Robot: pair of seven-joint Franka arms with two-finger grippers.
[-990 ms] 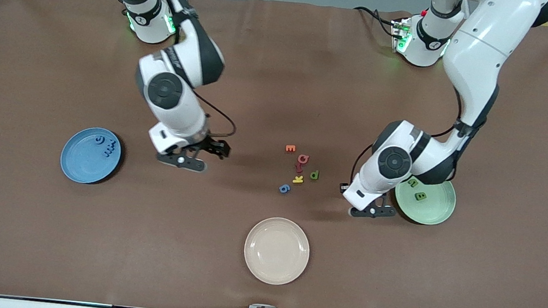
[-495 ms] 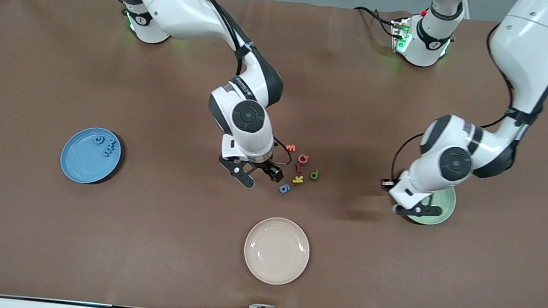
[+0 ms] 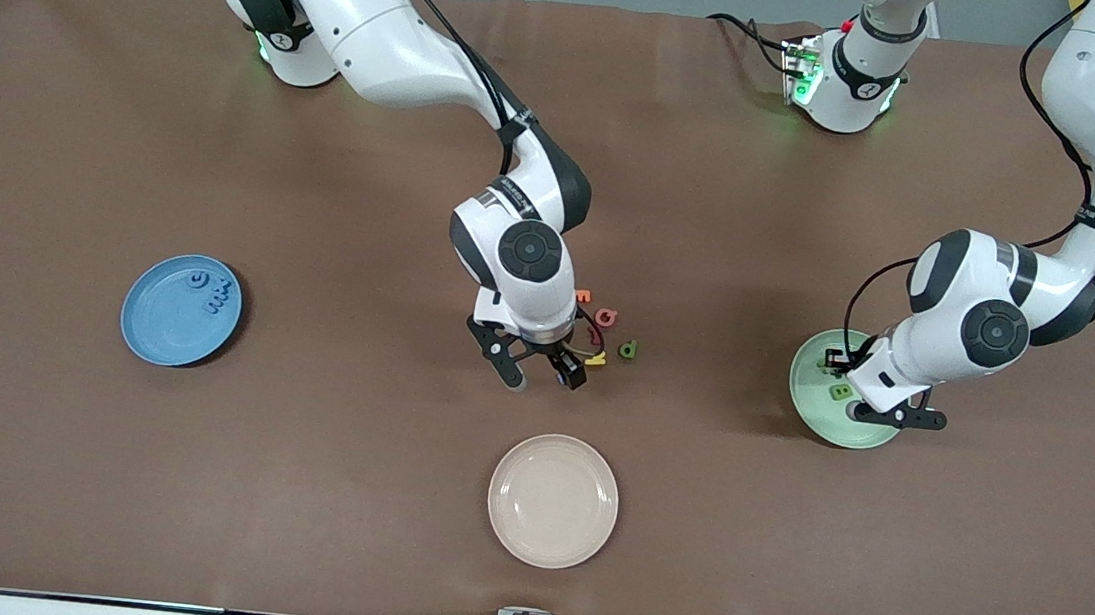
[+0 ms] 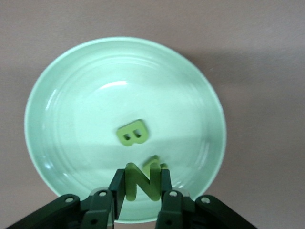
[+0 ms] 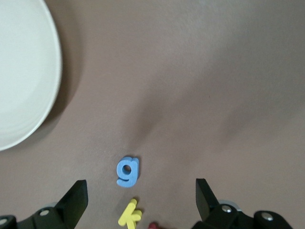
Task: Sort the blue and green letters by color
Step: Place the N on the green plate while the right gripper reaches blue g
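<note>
While the small flat green letter N [image 4: 142, 182] hangs pinched upright in the left gripper [image 4: 142, 191], which is clamped narrow on it over the pale green round plate [image 4: 62, 95], the green letter B [image 4: 133, 132] already lies flat in that plate near its middle, with another green piece [image 4: 153, 162] just beside the N. A second ago this arm was short of the plate, on the side toward the loose letters; now it is over the plate, so the N looks ready to be let go there.

The right gripper [image 5: 138, 202], a second ago well away toward the blue round plate [image 3: 158, 330], has swung in and now hovers with its jaws wide over the small blue character shaped like a 6 or g [image 5: 127, 171]. I judge that to be the next blue pick.

The right wrist view shows this blue piece clear on the brown desk [image 3: 787, 532], with a yellow k [image 5: 129, 213] just beside it and the cream round plate [image 5: 24, 71] near it; in the front view the gripper hides it. Only the front view shows the small green letter [image 3: 628, 348] left among the orange letter [image 3: 585, 296] and red letter [image 3: 606, 317], and the blue letters [image 3: 215, 294] lying in the blue plate.
</note>
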